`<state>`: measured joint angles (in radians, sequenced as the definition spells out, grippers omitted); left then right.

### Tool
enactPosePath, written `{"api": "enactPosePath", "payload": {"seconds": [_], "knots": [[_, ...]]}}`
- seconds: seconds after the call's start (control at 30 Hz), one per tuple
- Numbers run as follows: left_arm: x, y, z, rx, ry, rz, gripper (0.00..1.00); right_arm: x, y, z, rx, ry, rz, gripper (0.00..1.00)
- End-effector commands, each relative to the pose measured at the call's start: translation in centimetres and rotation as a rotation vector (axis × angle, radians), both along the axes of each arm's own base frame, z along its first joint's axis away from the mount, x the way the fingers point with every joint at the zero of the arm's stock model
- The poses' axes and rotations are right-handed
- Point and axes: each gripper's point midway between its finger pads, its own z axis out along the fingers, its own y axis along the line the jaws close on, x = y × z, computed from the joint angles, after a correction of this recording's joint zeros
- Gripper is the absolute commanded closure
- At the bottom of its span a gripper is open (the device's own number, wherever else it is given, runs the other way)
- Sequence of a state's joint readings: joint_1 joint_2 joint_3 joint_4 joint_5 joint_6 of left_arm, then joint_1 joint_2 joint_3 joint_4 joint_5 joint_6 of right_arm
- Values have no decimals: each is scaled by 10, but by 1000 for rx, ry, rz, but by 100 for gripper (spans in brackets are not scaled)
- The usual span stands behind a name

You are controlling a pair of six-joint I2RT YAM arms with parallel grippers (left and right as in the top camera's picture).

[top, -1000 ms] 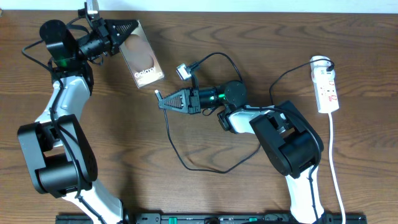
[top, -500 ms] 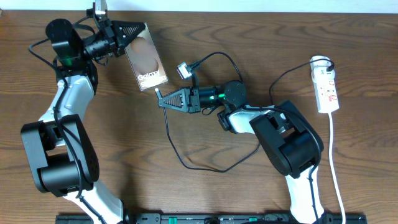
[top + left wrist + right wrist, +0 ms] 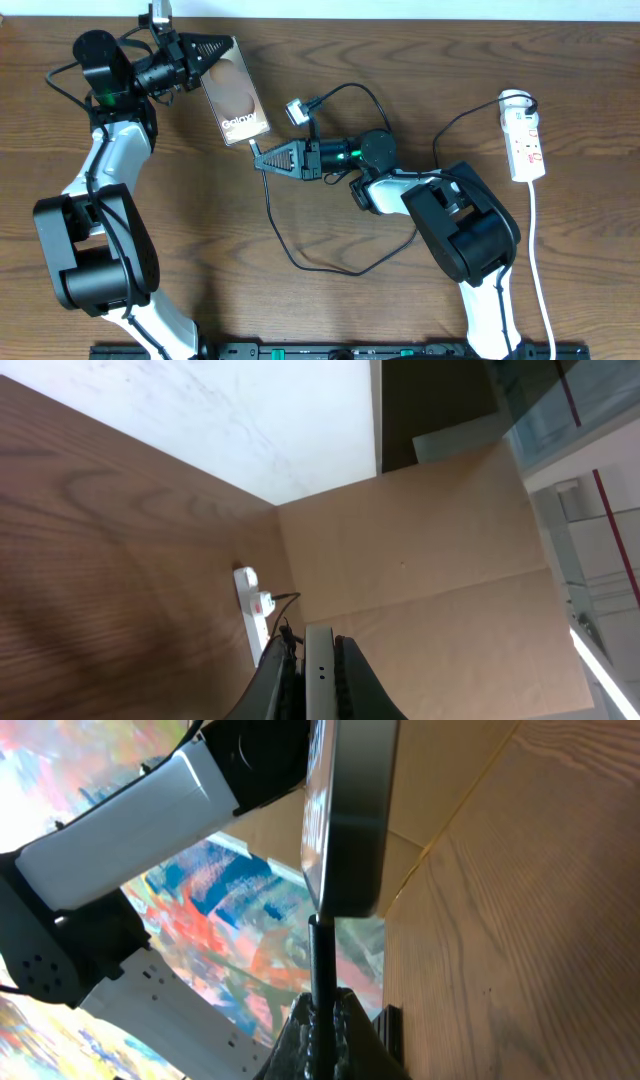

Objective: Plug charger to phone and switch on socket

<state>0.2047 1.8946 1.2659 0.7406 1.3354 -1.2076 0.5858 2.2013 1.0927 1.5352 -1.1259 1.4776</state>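
The phone (image 3: 238, 95) is held off the table at the upper left, its brownish screen facing up. My left gripper (image 3: 215, 45) is shut on its top end. In the left wrist view the phone's pale edge (image 3: 319, 670) sits clamped between the fingers of my left gripper (image 3: 318, 660). My right gripper (image 3: 256, 156) is shut on the charger (image 3: 272, 205) near its plug. In the right wrist view my right gripper (image 3: 322, 1015) holds the charger's plug (image 3: 320, 960) up against the end of the phone (image 3: 350, 820); whether it is seated I cannot tell. The socket (image 3: 524, 135) lies at the far right.
The charger's thin black cable loops over the table's middle (image 3: 340, 268) and runs up to the socket's top end. A small white wrist camera sits just behind my right gripper. The socket's white cord (image 3: 540, 260) trails toward the front edge. The socket (image 3: 255, 610) also shows in the left wrist view.
My left gripper has carried the phone right and down, bringing its lower end to the charger's plug. The right gripper has barely moved. Nothing shifted in the last half second.
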Motion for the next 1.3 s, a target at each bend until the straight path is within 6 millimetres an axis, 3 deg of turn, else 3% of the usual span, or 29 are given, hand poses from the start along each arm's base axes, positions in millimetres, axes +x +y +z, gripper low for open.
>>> {"api": "enactPosePath", "payload": {"seconds": [0.0,0.53,1.27], "knots": [[-6,-2,13,0,-21,-29,93,2,0,7,30,-21,-19,99],[-9,-18,13,2,-25,-65,93,4,0,8,36,-17,-33,99],[-11,-19,13,6,-31,-77,93,11,-4,9,41,-14,-58,99]]}}
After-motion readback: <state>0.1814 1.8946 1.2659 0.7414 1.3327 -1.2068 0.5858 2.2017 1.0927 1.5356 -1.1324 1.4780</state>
